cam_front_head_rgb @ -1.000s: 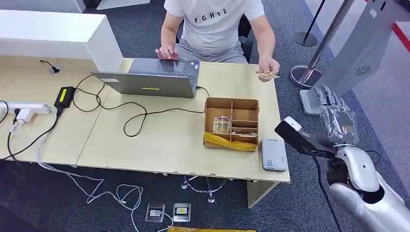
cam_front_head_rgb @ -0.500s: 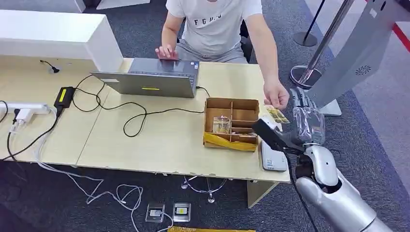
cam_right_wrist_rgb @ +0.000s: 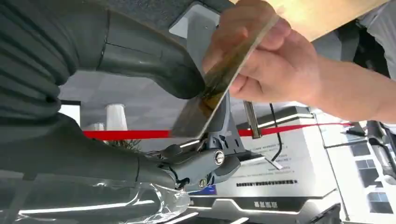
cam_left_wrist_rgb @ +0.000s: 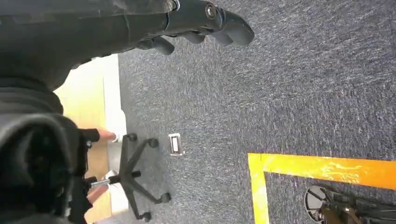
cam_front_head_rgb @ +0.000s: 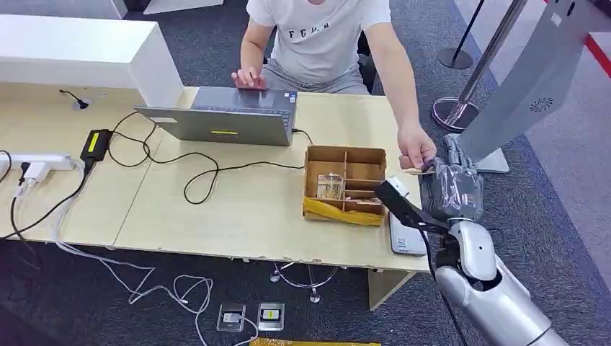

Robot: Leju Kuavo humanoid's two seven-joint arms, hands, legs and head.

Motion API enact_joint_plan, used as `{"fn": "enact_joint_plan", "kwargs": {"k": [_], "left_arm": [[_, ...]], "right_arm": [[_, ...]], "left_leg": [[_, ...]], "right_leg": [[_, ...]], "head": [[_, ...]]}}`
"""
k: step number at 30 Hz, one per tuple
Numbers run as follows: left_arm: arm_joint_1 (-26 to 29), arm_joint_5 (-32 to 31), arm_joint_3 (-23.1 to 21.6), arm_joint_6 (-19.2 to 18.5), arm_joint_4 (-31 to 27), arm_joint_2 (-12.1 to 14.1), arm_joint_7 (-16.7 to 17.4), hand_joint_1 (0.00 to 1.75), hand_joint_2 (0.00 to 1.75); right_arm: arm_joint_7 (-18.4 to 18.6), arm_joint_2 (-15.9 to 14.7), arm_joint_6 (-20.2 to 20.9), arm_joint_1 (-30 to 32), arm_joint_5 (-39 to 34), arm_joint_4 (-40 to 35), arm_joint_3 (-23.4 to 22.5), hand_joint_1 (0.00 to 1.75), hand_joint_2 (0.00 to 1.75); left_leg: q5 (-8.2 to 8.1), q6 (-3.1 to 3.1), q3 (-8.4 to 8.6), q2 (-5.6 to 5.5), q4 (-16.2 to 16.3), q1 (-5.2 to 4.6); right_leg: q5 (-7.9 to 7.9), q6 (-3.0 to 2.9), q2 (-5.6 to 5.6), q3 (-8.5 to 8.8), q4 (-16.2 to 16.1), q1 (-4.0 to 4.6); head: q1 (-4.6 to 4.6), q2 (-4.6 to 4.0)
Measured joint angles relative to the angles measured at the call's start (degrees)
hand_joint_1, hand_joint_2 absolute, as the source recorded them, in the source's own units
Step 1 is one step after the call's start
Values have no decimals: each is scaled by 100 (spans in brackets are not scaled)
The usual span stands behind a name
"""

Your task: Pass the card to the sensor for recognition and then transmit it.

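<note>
**Card at the handover, thin and slick, to be pinched by its flat faces**

The bench (cam_front_head_rgb: 238,209) carries a grey laptop (cam_front_head_rgb: 223,119) at about eleven o'clock, a compartmented cardboard box (cam_front_head_rgb: 344,184) right of centre, and the grey card sensor (cam_front_head_rgb: 403,241) at its four o'clock corner, partly behind the right hand (cam_front_head_rgb: 451,189).

A person's hand (cam_front_head_rgb: 416,153) holds the card (cam_right_wrist_rgb: 222,77) just at the right hand's fingers (cam_right_wrist_rgb: 149,60). In the right wrist view the thumb lies against one face and darker fingers sit at the card's lower edge; whether they have clamped it, I cannot tell.

The card looks light, stiff and glossy, so likely slippery. It is best taken face to face near one short edge, leaving the rest free to lay over the sensor.

The left hand (cam_left_wrist_rgb: 187,18) hangs over carpet, fingers open and holding nothing.
</note>
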Motion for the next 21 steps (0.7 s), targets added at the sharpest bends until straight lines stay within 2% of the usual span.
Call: {"fn": "enact_joint_plan", "kwargs": {"k": [13,21], "left_arm": [[0,-9,0,31,18,-2,-50,0,0],[1,28,2,68,33,-7,39,0,0]], "right_arm": [[-15,68,26,183,0,164,-162,175,175],[-214,207,-33,384,-245,588,-157,175,175]], "left_leg": [[0,0,1,3,0,0],[0,0,0,3,0,0]], "right_leg": [[0,0,2,0,0,0],[0,0,2,0,0,0]], "head": [[0,0],[0,0]]}}
